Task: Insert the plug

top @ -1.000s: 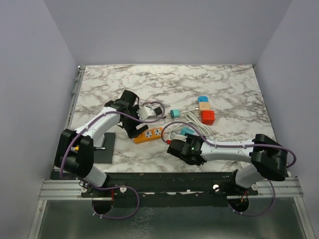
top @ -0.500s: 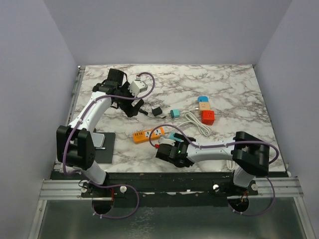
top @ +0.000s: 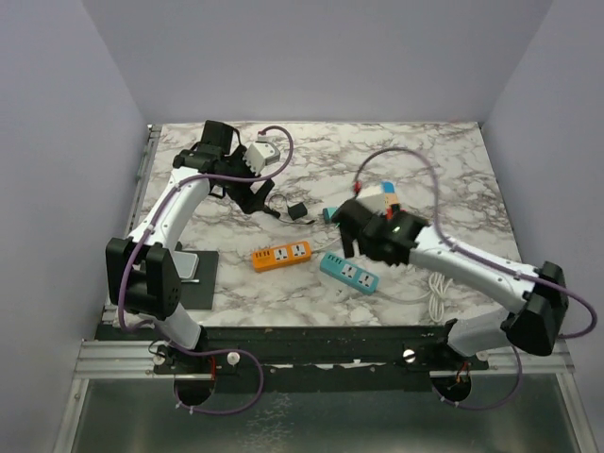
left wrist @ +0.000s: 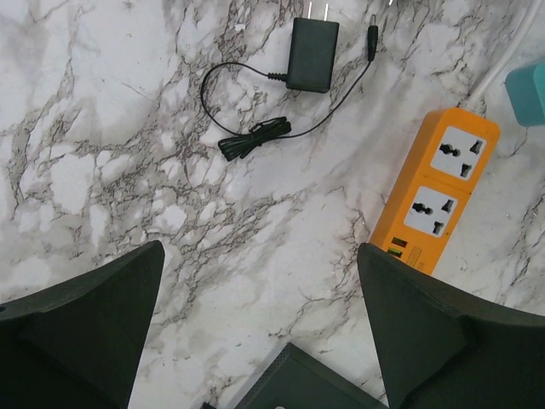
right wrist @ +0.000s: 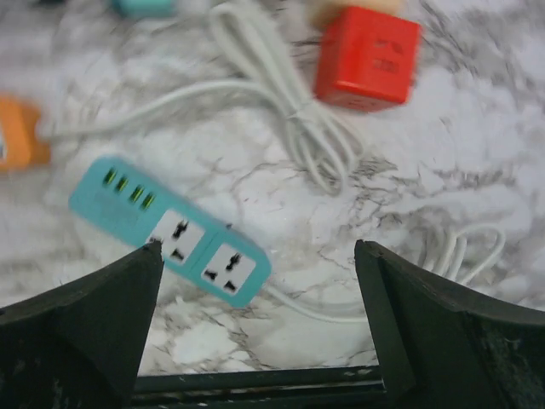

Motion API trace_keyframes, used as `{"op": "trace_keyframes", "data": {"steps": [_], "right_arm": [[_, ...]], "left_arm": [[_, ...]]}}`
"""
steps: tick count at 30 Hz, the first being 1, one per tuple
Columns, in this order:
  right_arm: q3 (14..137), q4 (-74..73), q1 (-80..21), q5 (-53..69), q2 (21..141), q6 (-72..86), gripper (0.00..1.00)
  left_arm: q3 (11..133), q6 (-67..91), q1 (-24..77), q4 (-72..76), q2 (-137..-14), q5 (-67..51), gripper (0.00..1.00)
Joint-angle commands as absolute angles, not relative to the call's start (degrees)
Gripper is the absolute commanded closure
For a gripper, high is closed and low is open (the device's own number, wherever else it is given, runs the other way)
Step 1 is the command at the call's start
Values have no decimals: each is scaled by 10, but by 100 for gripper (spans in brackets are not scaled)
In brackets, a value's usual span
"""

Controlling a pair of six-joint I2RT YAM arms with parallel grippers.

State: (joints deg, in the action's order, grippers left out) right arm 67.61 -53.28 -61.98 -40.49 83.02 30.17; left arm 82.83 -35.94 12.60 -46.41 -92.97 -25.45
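Left claw [left wrist: 258,249] first: I see it spread wide with nothing between its fingers, hanging over the far-left part of the counter [top: 444,160]. A second ago it sat low beside the orange power strip [left wrist: 434,200] near the middle. That arm has since swung back and up, and in the last half second it has barely shifted.

Under it lies the black adapter plug [left wrist: 312,54], flat on the marble, free of both claws and in no socket. In my left wrist view its long axis runs up and down the frame. Its two prongs point at the top edge, not at the orange strip, which lies lower and to the right. Its thin cord [left wrist: 255,136] loops off the bottom end into a small bundle.

The orange strip lies sockets-up on a diagonal. Just to its right the teal power strip [top: 347,272] is now in plain sight, nearer the front edge than a second ago.

My right claw [right wrist: 257,247] is also wide and empty. A second ago it was nearly closed and low at the front edge; now it is lifted over the teal strip, a white cable [right wrist: 289,111] and a red cube adapter [right wrist: 366,58].
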Motion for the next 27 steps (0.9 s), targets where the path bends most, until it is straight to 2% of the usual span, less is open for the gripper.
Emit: {"op": "trace_keyframes", "data": {"steps": [1, 5, 10, 18, 22, 27], "right_arm": [[673, -640, -382, -258, 751, 515, 0], [619, -638, -225, -183, 708, 543, 0], [592, -656, -127, -191, 700, 552, 0], [530, -630, -40, -218, 711, 600, 0], [489, -570, -15, -226, 722, 638, 1], [481, -524, 17, -225, 815, 650, 5]], "left_arm": [[859, -345, 127, -475, -935, -283, 3], [861, -346, 127, -479, -929, -283, 2], [845, -351, 127, -479, -922, -288, 1], [832, -376, 136, -479, -924, -274, 1], [826, -385, 142, -479, -926, -263, 1], [818, -385, 142, -479, -922, -257, 1]]}}
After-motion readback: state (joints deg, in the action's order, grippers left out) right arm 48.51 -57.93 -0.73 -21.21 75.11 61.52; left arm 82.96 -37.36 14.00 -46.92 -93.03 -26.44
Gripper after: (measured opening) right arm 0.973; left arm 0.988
